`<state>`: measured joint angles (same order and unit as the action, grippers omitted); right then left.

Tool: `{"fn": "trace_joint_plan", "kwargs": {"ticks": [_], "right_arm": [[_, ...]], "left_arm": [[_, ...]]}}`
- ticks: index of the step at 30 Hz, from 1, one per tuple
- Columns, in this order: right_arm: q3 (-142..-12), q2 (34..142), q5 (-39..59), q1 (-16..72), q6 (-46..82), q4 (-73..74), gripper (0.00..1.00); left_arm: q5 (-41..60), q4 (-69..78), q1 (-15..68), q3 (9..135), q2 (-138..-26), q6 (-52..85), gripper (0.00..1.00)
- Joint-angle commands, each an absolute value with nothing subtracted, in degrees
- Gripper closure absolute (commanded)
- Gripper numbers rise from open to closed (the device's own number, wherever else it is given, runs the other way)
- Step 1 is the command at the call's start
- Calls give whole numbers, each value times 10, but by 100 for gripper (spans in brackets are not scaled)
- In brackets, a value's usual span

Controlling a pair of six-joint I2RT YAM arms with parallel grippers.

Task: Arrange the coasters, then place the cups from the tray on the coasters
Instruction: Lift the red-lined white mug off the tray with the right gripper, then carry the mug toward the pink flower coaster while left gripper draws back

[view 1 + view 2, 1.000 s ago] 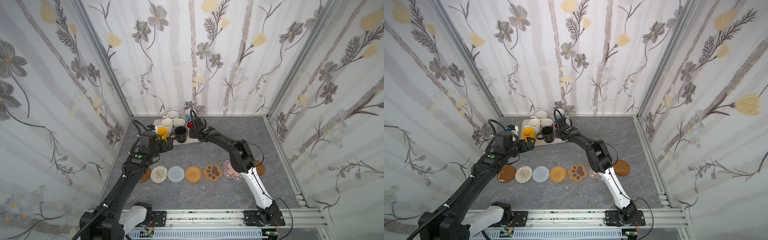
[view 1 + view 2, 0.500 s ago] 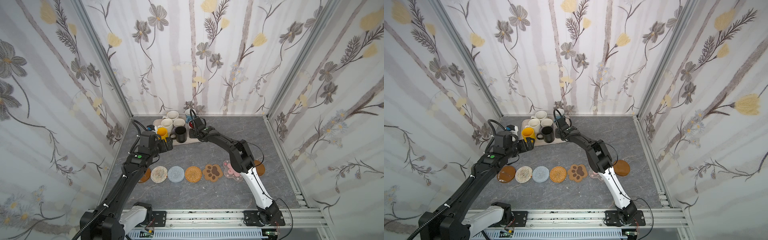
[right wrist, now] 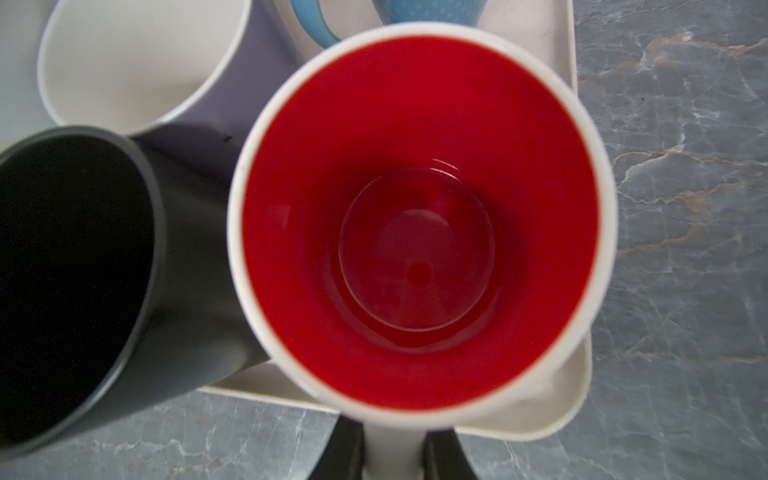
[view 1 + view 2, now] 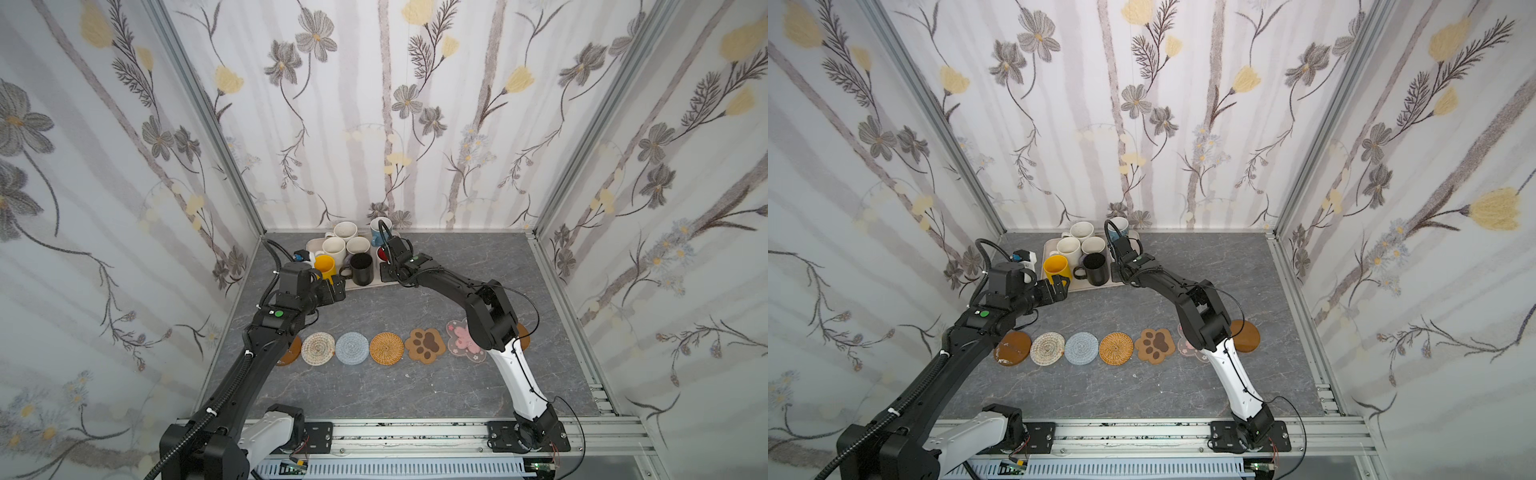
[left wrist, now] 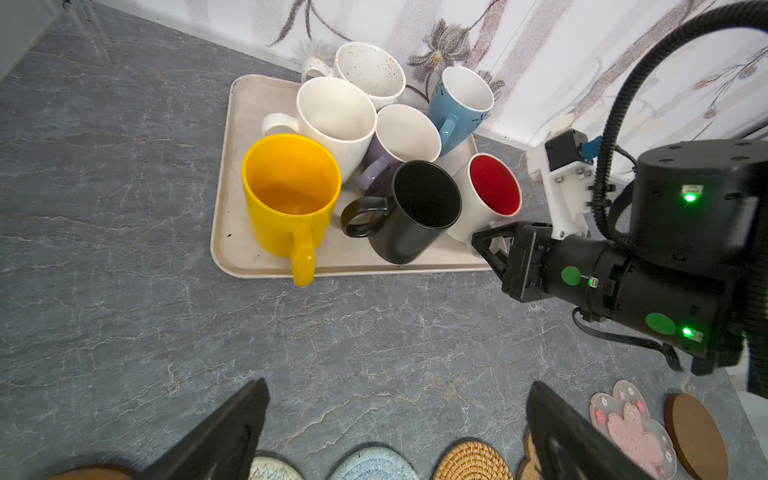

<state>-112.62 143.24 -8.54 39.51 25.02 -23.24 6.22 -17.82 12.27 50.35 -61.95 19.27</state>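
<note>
Seven coasters lie in a row: a brown disc (image 4: pixel 1013 348), beige woven (image 4: pixel 318 348), blue crochet (image 4: pixel 352 348), rattan (image 4: pixel 386 348), paw (image 4: pixel 428 345), pink blossom (image 4: pixel 459 340) and a second brown disc (image 4: pixel 1245 336). The tray (image 5: pixel 232 166) at the back holds all the cups, among them yellow (image 5: pixel 291 195), black (image 5: pixel 419 212) and the white, red-inside cup (image 3: pixel 415 216). My right gripper (image 3: pixel 395 453) is shut on that cup's handle at the tray's front right corner. My left gripper (image 5: pixel 399 386) hangs open over bare table in front of the yellow cup.
Further back on the tray stand a light blue cup (image 5: pixel 457 99), a lavender one (image 5: pixel 399 137) and two cream ones (image 5: pixel 332 116), packed tightly. The right arm's elbow (image 4: pixel 492 320) hangs over the blossom coaster. Patterned walls close three sides.
The right gripper's jaws have closed onto the red-inside cup's handle. Both arms have stayed about where they were, and the left gripper stays open.
</note>
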Motion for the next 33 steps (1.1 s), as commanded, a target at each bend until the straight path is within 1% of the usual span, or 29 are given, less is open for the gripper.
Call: {"fn": "trace_joint_plan", "kwargs": {"ticks": [1, 5, 12, 19, 24, 33], "right_arm": [[-1081, 1355, -107, 396, 245, -183, 100], [-1015, 1288, -108, 398, 244, -170, 100], [-894, 1176, -106, 401, 241, -147, 100], [-768, 1059, -110, 401, 244, -135, 99], [-682, 972, -113, 400, 253, -139, 99], [-523, 821, -115, 383, 280, -145, 96]], "left_arm": [[61, -171, 124, 503, -614, 200, 0], [52, -167, 147, 507, -613, 220, 0], [-7, -165, 221, 515, -616, 235, 0], [-86, -140, 314, 521, -656, 263, 0], [-84, -67, 332, 498, -658, 293, 0], [-63, -14, 362, 497, -711, 309, 0]]}}
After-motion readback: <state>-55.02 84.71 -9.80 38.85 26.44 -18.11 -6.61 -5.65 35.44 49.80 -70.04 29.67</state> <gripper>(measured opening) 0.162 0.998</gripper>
